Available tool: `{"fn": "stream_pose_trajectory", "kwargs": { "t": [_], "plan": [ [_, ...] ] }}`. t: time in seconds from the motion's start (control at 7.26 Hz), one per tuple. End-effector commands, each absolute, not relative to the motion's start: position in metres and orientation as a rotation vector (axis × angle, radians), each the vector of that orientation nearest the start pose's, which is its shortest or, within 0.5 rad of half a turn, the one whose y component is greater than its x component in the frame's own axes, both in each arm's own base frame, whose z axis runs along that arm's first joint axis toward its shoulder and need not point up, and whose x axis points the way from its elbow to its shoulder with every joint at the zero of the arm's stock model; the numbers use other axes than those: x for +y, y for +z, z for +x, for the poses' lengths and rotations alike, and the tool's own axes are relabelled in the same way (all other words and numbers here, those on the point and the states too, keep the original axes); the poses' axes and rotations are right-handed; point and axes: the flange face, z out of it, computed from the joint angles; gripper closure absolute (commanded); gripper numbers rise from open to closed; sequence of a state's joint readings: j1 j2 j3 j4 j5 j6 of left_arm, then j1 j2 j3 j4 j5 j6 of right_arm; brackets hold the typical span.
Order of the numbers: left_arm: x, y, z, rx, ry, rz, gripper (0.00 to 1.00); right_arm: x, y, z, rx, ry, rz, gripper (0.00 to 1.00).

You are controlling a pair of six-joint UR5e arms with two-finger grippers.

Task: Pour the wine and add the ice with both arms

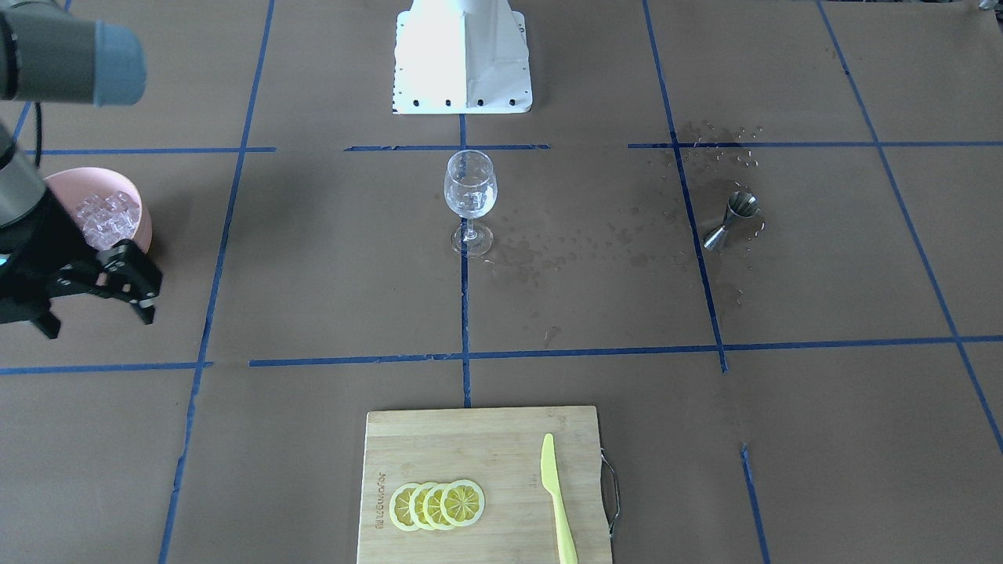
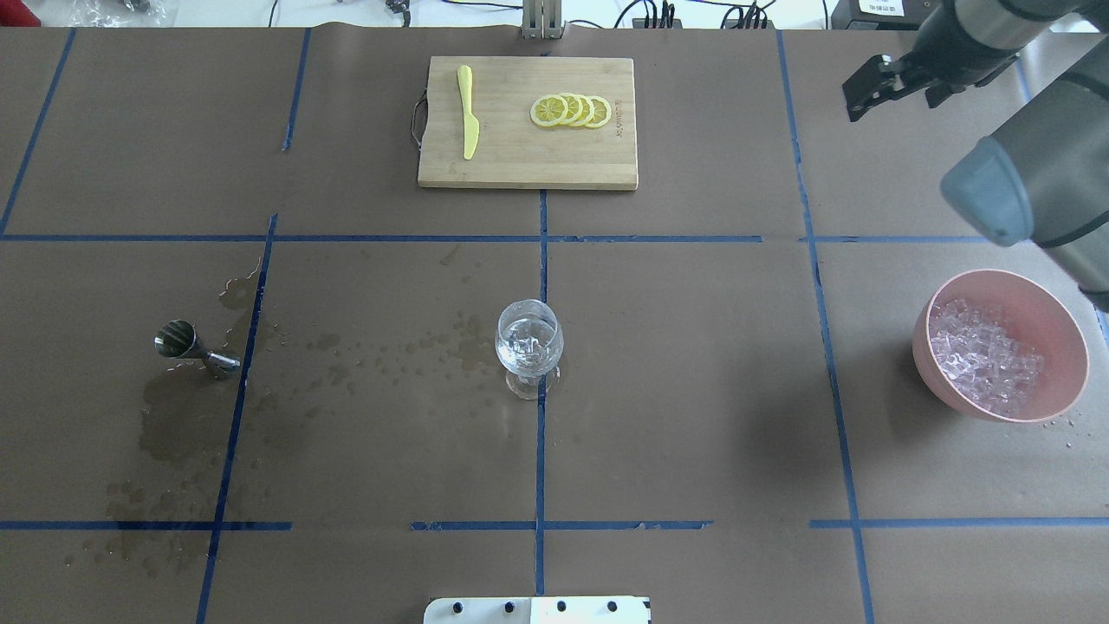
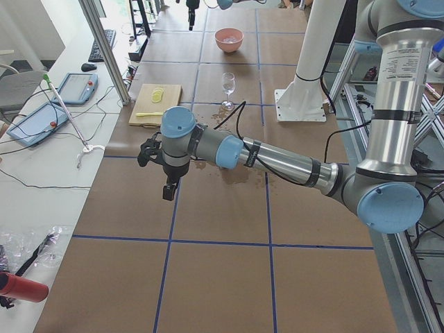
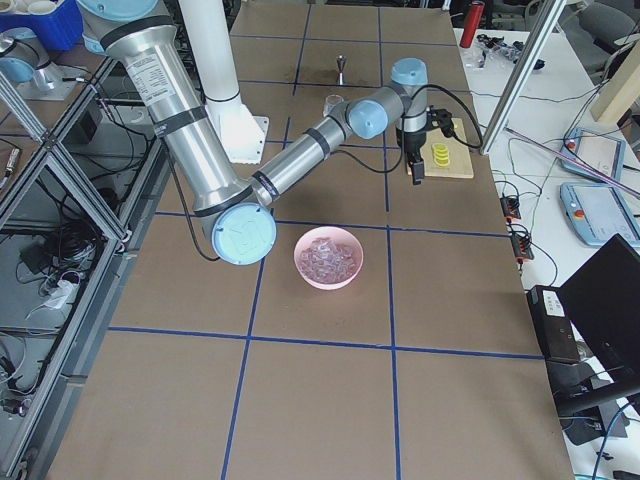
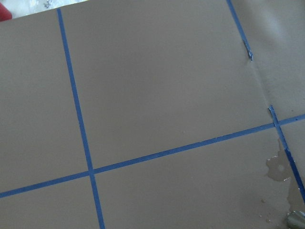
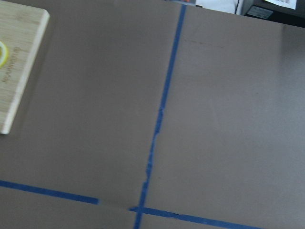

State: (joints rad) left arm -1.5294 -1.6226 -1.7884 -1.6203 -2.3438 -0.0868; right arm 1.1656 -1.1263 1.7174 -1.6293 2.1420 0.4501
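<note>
Pour looks done: jigger on its side amid spills, wine glass mid-tabletop holds something clear; adding looks pending, with ice heaped in pink bowl by tabletop's right edge, right end effector spread and empty, left end effector spread and empty too.

Table w/ board, wine glass, jigger, pink bowl

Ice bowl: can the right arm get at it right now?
Probably yes. The right claw hangs open beyond the bowl, nothing lies between them, and the ice is uncovered.
</note>
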Motion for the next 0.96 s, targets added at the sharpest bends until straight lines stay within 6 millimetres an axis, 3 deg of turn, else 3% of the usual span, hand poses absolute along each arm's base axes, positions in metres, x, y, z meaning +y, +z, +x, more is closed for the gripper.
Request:
{"fn": "stream_pose_trajectory", "kwargs": {
  "t": [0.0,0.28,0.55,0.83],
  "plan": [
    [-0.507,0.558,-0.055,0.777,0.031,0.193,0.0,-0.641,0.478,-0.052,-0.788,-0.193,0.145,0.0],
    [-0.5,0.573,-0.056,0.779,0.015,0.162,0.0,-0.605,0.562,0.001,-0.791,-0.108,0.061,0.0],
    [-0.486,0.589,-0.057,0.781,0.002,0.133,0.0,-0.569,0.617,0.026,-0.78,-0.143,0.033,0.0],
    [-0.463,0.605,-0.057,0.776,-0.014,0.098,0.0,-0.541,0.642,0.028,-0.78,-0.121,-0.006,0.0]
  ]
}}
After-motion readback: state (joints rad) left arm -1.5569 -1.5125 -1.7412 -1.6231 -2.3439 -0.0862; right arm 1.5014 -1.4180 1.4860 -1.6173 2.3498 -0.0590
